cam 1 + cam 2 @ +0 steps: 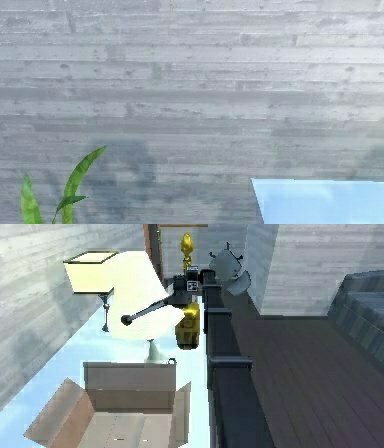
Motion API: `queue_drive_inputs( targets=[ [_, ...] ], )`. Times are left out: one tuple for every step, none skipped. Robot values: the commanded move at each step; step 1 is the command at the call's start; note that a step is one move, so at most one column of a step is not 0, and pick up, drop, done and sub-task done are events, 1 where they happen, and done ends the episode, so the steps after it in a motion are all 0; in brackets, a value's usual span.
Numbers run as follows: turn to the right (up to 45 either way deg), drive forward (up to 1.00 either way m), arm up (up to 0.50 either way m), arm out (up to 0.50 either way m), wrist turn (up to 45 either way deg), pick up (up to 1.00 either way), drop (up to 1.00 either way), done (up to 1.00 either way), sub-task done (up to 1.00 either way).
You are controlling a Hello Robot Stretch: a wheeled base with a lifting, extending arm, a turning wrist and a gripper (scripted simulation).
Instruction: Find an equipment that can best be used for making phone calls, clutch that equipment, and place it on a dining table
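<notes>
The arm is seen along the right edge of the table. The gripper is seen over the tabletop toward its far end, near a cream-shaded lamp. Whether the fingers are spread or pressed together cannot be told, nor whether anything is held. An opened cardboard box is set at the table's near edge. A yellow thing is seen at the right edge, just beside the arm. Which of these things, if any, is the phone cannot be told. In the forward view a grey plank wall is faced, with green leaves at the lower left.
</notes>
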Motion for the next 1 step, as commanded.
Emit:
queue_drive_inputs(
  targets=[
    [0.0, 0.0, 0.0, 0.0, 0.0, 0.0, 1.0, 0.0, 0.0]
  ],
)
